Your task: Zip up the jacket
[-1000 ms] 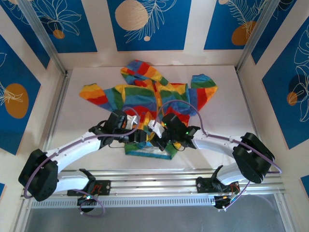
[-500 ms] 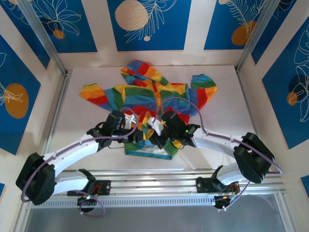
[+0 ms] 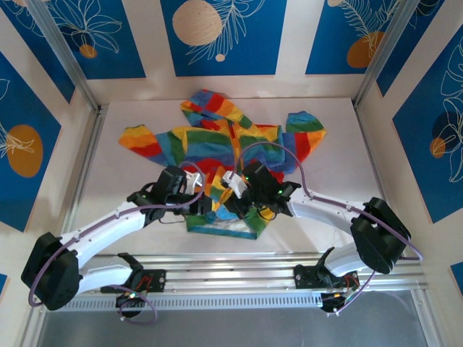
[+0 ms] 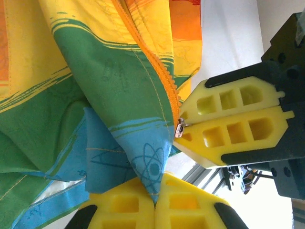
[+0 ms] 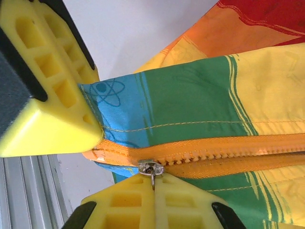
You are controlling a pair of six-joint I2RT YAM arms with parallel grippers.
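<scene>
Left pincer (image 4: 155,204) is pressed together on the blue bottom corner of the jacket (image 3: 210,141), right at the foot of the orange zipper (image 5: 224,151). Right pincer (image 5: 152,187) is clamped on the small metal pull (image 5: 151,169), which sits at the zipper's lower end, just beside the left pincer's pads (image 5: 52,129). Fabric around both grips hangs in loose folds. The rainbow-striped jacket lies spread on the white tabletop (image 3: 340,181), hood (image 3: 210,105) toward the far wall, sleeves out to both sides, its hem (image 3: 224,230) nearest the arm bases.
</scene>
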